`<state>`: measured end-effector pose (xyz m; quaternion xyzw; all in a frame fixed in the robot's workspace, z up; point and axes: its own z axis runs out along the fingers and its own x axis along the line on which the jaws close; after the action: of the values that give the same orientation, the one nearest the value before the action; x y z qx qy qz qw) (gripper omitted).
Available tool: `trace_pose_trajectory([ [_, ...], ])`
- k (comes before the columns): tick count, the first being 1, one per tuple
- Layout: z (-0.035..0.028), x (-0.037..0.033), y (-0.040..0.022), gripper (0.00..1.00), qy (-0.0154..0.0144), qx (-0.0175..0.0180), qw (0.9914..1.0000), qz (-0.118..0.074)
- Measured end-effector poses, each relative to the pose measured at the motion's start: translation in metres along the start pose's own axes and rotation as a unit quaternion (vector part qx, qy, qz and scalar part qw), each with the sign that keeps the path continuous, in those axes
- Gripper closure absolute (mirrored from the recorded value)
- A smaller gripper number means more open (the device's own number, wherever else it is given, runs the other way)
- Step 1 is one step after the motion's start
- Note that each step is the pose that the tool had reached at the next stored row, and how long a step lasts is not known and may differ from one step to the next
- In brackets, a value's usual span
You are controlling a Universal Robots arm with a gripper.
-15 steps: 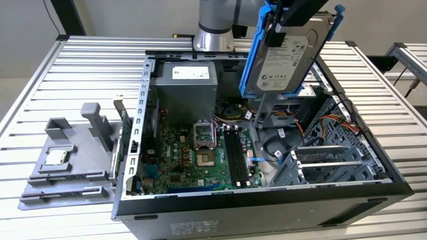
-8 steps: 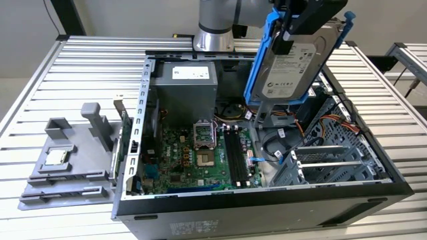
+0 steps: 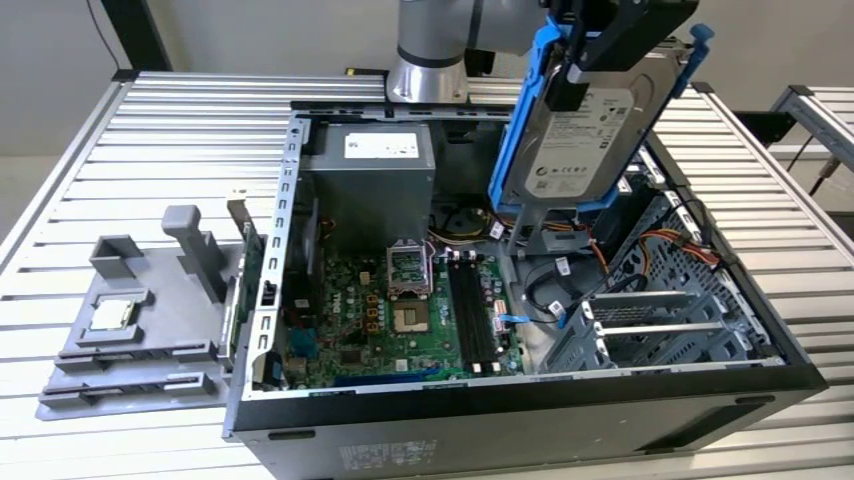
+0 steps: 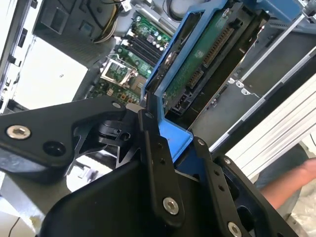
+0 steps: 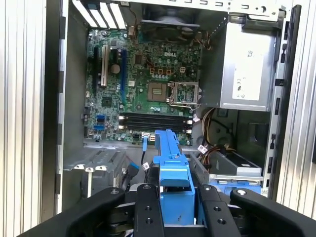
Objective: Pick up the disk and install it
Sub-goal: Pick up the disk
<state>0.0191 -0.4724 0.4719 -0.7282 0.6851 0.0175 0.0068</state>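
Observation:
The disk [image 3: 587,135] hangs tilted above the open computer case [image 3: 534,400], over its drive bay side. Its silver face with a white label and its blue rail frame show in the exterior view. My gripper [image 3: 577,85] is shut on it from above, at the top edge. In the second wrist view the disk [image 4: 197,64] shows its green circuit board underside, with the black fingers [image 4: 158,163] of the gripper [image 4: 173,133] clamped on the blue frame. In the first wrist view the gripper [image 5: 175,190] pinches the blue rail [image 5: 170,158] edge-on above the case interior.
Inside the case lie the motherboard [image 3: 400,300], a grey power-supply box [image 3: 374,170], cables and a metal drive cage [image 3: 667,300]. A grey fixture [image 3: 134,340] holding a small square chip [image 3: 114,315] sits at the exterior view's left on the slatted table [image 3: 80,180]. A person's hand [image 4: 296,182] is nearby.

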Motion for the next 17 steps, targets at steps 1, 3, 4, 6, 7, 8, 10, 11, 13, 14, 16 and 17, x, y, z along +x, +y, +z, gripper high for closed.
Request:
trace_pose_trajectory([
  [1,0.0,0.0009,0.0,1.0,0.0,0.0,1.0,0.0],
  [3,-0.0001,0.004,0.0002,1.0,0.0,0.0,1.0,0.0],
  [4,-0.0002,0.0058,0.0003,1.0,0.0,0.0,1.0,0.0],
  [6,-0.0003,0.0096,0.0006,1.0,0.0,0.0,1.0,0.0],
  [7,-0.0003,0.0114,0.0007,1.0,0.0,0.0,1.0,0.0],
  [8,-0.0004,0.0135,0.0008,1.0,-0.0001,0.0,1.0,0.0],
  [10,-0.0005,0.0165,0.001,1.0,0.0,0.0,1.0,0.0],
  [11,-0.0005,0.017,0.0011,1.0,-0.0001,0.0,1.0,0.0],
  [13,-0.0005,0.017,0.0011,1.0,-0.0001,0.0,1.0,0.0],
  [14,-0.0005,0.017,0.001,1.0,0.0,0.0,1.0,0.0],
  [16,-0.0005,0.0171,0.001,1.0,0.0,0.0,1.0,0.0],
  [17,-0.0005,0.0171,0.001,1.0,0.0,0.0,1.0,0.0],
])
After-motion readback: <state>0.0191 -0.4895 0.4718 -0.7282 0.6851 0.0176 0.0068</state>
